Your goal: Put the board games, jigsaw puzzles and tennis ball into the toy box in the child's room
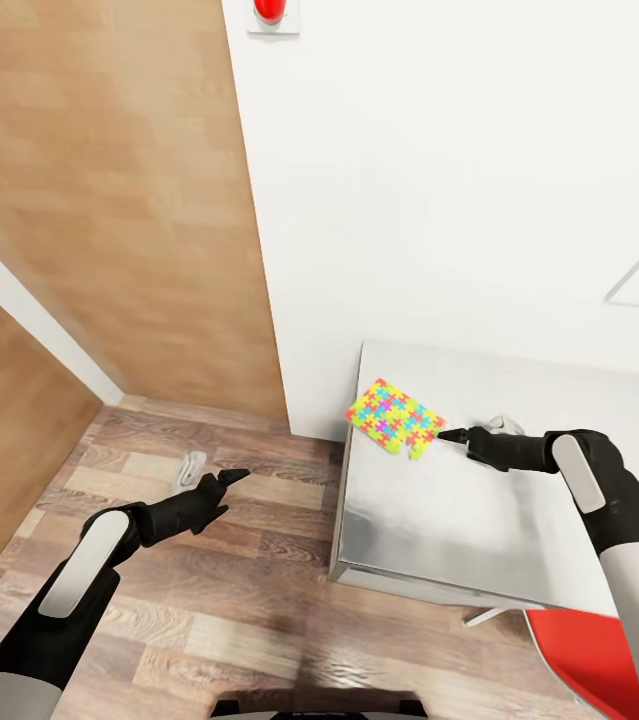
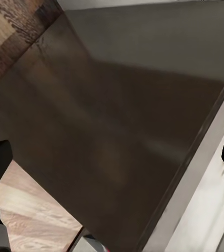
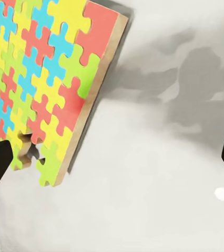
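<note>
Table corner with one jigsaw puzzle on it

From my head camera I see the table (image 1: 439,520) standing on a wood plank floor (image 1: 189,590), its light grey top running off the right edge of my view and its back edge against the white wall. One jigsaw puzzle (image 1: 395,416) lies near the table's far left corner, a thin flat square of yellow, pink, green, blue and orange pieces. My right wrist camera shows the same puzzle (image 3: 41,79) from close by, with a wooden edge and a small gap among its pieces at one corner.
</note>
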Controlling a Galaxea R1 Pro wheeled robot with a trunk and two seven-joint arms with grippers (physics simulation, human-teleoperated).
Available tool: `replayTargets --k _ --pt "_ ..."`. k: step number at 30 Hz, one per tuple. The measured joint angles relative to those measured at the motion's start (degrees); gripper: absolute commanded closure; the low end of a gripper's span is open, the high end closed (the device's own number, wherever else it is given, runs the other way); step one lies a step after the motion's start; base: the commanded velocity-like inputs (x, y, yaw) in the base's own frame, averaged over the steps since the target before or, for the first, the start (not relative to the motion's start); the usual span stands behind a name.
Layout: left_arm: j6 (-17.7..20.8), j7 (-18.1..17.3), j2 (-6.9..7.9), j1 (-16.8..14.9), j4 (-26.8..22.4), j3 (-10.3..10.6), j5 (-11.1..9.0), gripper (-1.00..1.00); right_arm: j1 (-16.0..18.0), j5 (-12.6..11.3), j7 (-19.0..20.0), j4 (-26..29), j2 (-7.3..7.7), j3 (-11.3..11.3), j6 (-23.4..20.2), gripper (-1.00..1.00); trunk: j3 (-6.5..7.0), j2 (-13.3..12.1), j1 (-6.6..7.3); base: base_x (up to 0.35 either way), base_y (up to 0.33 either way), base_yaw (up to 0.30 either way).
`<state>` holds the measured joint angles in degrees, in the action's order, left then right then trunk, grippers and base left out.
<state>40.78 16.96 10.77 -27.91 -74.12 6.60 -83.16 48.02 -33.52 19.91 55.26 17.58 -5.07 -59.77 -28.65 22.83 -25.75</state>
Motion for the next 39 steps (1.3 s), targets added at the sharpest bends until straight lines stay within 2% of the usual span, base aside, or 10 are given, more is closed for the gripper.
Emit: replayTargets --k 6,15,39 --pt "0.0 0.0 0.02 0.0 -0.1 0.0 0.0 -1.0 0.2 0.0 -0.1 -0.2 -0.78 0.0 0.0 -1.0 0.01 0.0 0.07 0.0 0.0 0.185" --pt "0.0 0.0 0.01 0.0 -0.2 0.0 0.0 -1.0 1.8 -0.2 -0.1 -4.6 -1.49 0.1 3.8 -1.0 0.01 0.0 0.72 0.0 0.0 0.132" --pt "0.0 0.0 0.0 0.1 -0.7 0.0 0.0 -1.0 2.4 -1.2 0.0 -6.3 -1.21 -0.1 5.1 -1.0 0.01 0.0 0.75 0.0 0.0 0.017"
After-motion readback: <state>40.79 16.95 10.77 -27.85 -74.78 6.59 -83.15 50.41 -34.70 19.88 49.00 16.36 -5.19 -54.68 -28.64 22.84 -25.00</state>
